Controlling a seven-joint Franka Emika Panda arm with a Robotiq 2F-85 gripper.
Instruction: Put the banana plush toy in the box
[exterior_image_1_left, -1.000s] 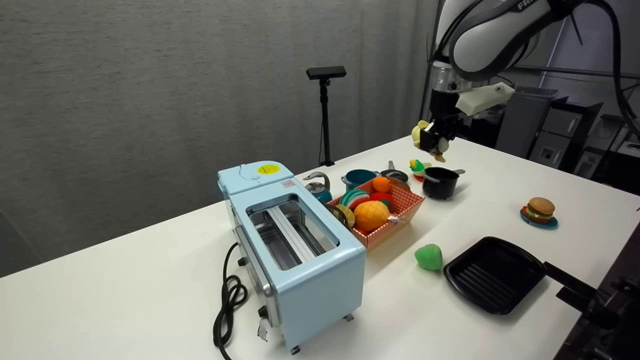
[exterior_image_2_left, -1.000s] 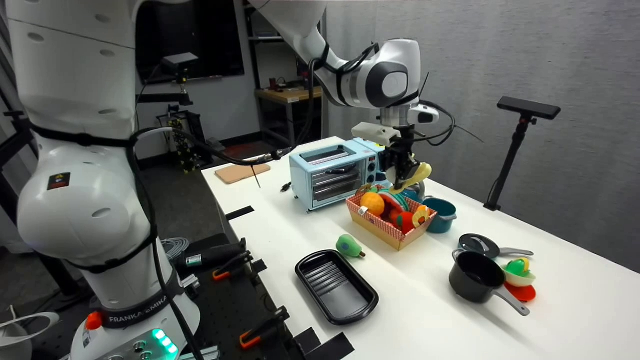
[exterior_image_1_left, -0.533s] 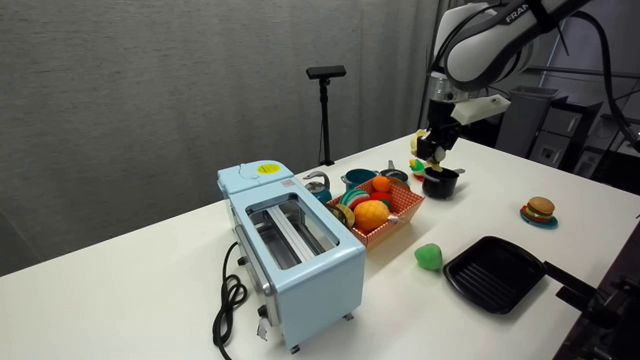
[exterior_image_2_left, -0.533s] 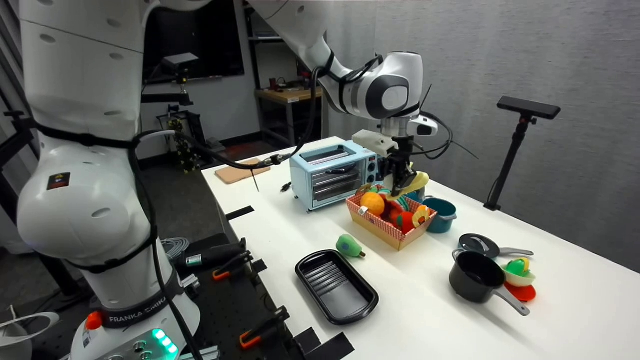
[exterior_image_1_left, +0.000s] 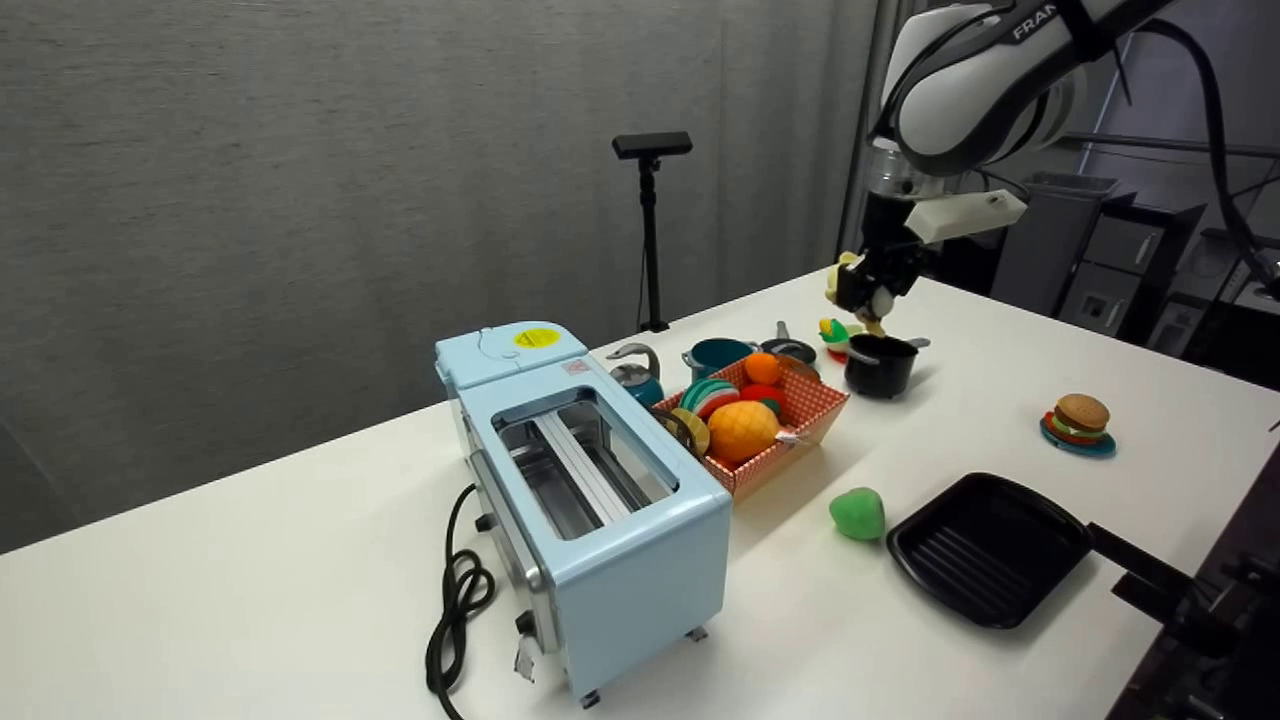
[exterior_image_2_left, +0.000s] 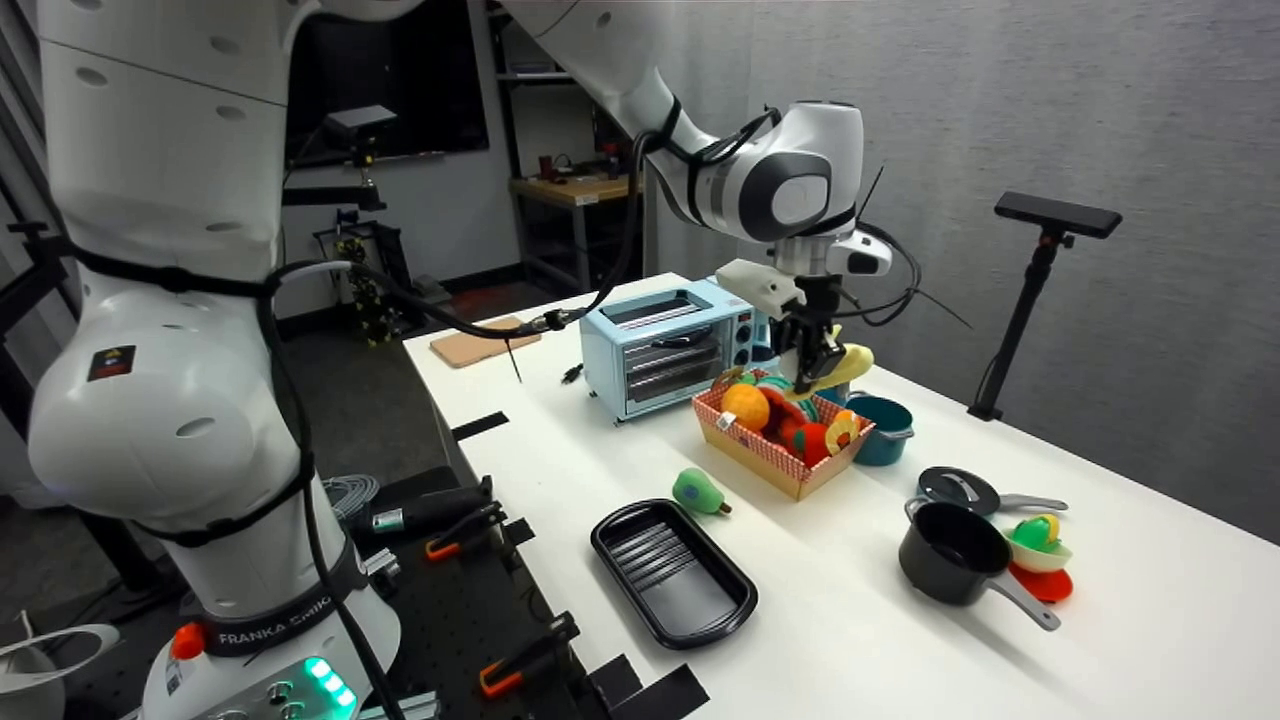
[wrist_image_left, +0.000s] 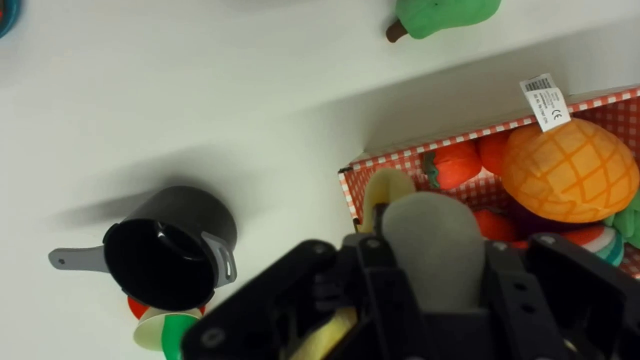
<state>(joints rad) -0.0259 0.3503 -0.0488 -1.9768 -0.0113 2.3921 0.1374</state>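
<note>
My gripper (exterior_image_2_left: 805, 380) is clamped on the banana plush toy (exterior_image_2_left: 848, 366), which appears to hang above one short end of the box (exterior_image_2_left: 750, 456) below me; I can't tell whether its low tip touches anything. Its far end seems to jut past the rim, so letting go here could tip it outside, perhaps towards the teal pot (exterior_image_2_left: 882, 446) beyond. Down beside me, the orange plush fruit (wrist_image_left: 570, 170) takes up room, so the toy might perch and roll off.

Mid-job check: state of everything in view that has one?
claw: shut on the banana plush toy
banana plush toy: raised, not in the box
box: open, toy fruit inside
toaster oven door: shut
black plug: lying loose
black pot: upright, lidless
teal pot: upright, lidless
grill pan: right side up
toy pear: on its side
</note>
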